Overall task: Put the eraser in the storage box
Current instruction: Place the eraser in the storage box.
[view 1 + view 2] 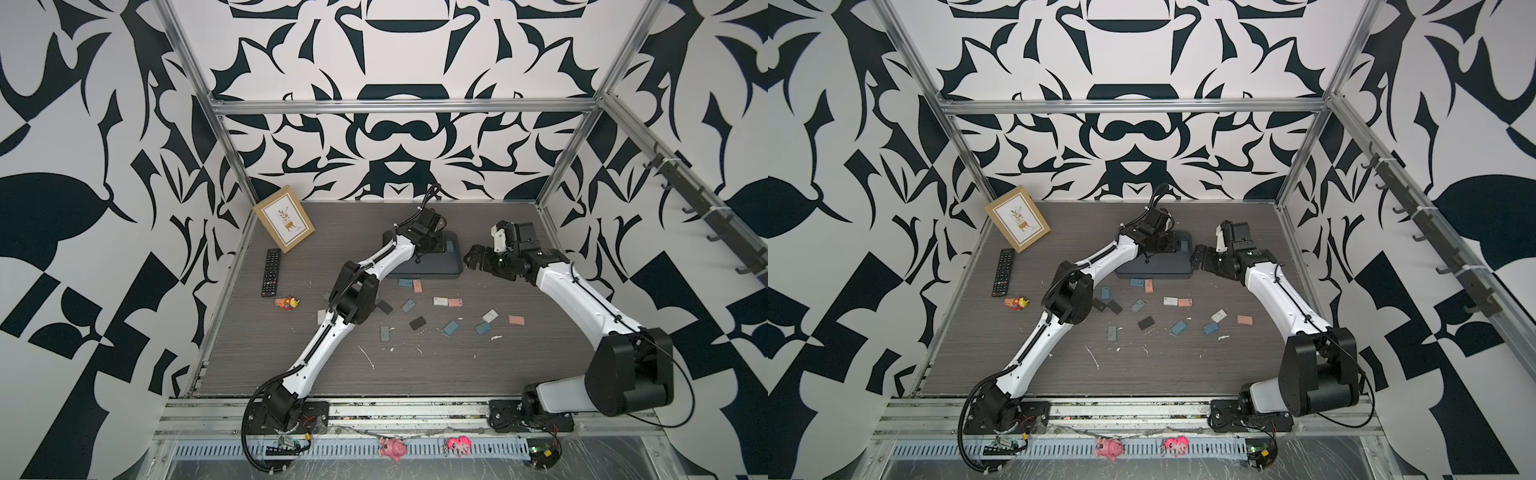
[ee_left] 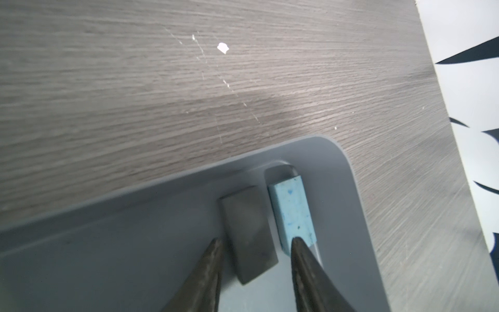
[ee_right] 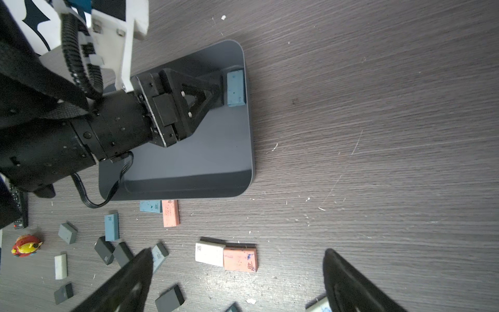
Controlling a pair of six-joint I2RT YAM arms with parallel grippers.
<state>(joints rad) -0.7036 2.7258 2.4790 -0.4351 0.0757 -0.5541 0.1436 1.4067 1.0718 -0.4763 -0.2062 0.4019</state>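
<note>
My left gripper inside storage box, at its far right corner; jaws parted, gripping nothing. Grey eraser flat on box floor between my fingertips (sliver of gap shows on one side). Blue eraser just beside it, against box wall in same corner. My right gripper hovers just off box's right side, jaws spread wide, empty. More erasers loose on table in front of box

The storage box is smooth, faintly glossy plastic; the table shows matt, scratched wood grain; the eraser looks dull, speckled.
</note>
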